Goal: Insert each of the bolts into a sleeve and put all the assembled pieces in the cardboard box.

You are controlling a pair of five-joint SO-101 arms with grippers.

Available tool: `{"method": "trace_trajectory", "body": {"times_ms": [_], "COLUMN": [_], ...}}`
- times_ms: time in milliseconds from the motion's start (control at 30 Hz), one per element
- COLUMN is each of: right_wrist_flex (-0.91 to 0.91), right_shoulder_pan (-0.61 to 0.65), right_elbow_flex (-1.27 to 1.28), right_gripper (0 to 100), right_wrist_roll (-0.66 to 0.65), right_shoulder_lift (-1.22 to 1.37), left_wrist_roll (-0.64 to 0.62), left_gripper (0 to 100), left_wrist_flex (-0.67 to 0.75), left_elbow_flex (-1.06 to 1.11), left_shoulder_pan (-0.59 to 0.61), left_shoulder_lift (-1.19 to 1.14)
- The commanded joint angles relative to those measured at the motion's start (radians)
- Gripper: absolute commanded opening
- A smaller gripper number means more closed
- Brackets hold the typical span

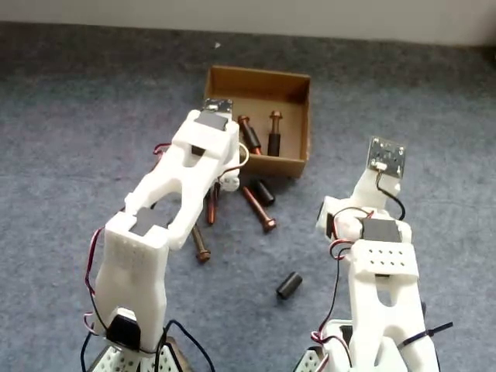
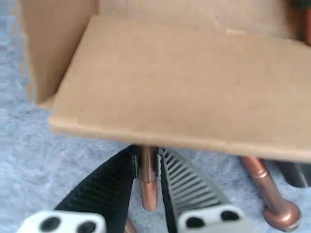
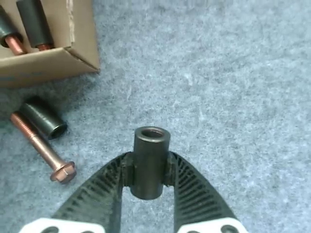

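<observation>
Left claw [image 2: 147,158] pinches a bolt [image 2: 148,191] just near of the box [image 1: 297,85] — two assembled pieces [image 1: 249,134] already lie inside. Between the arms wait two loose bolts [image 1: 259,208] and two loose sleeves [image 1: 289,285], it seems. Right claw [image 3: 148,160] clamps a sleeve [image 3: 149,145] — three pairs remain unjoined.

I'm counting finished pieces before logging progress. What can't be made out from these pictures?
Left wrist view: the picture's edge cuts off most of the box's inside, and the cardboard box wall hides the far end of the bolt in the left gripper.
Right wrist view: the picture's edge cuts off the two assembled pieces in the box.
High view: the right arm covers the sleeve held by the right gripper.
</observation>
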State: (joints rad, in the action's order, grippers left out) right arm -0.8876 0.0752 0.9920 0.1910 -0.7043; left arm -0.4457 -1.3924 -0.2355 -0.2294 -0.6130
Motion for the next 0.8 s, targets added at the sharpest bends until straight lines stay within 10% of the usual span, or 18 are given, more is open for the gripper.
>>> {"method": "trace_trajectory", "body": {"times_ms": [0, 767], "right_wrist_flex": [0.015, 0.015], "right_shoulder_pan": [-0.007, 0.085], "right_elbow_flex": [-0.002, 0.070], "right_gripper": [0.5, 0.5], "right_wrist_roll": [0.005, -0.023], "right_shoulder_lift": [-0.033, -0.331], "left_wrist_roll": [0.009, 0.084], "left_gripper": [0, 0], "left_wrist_flex": [0.037, 0.548], "left_elbow_flex": [0.096, 0.966], "left_shoulder_pan": [0.018, 0.033], "left_shoulder_lift": [0.185, 1.218]}}
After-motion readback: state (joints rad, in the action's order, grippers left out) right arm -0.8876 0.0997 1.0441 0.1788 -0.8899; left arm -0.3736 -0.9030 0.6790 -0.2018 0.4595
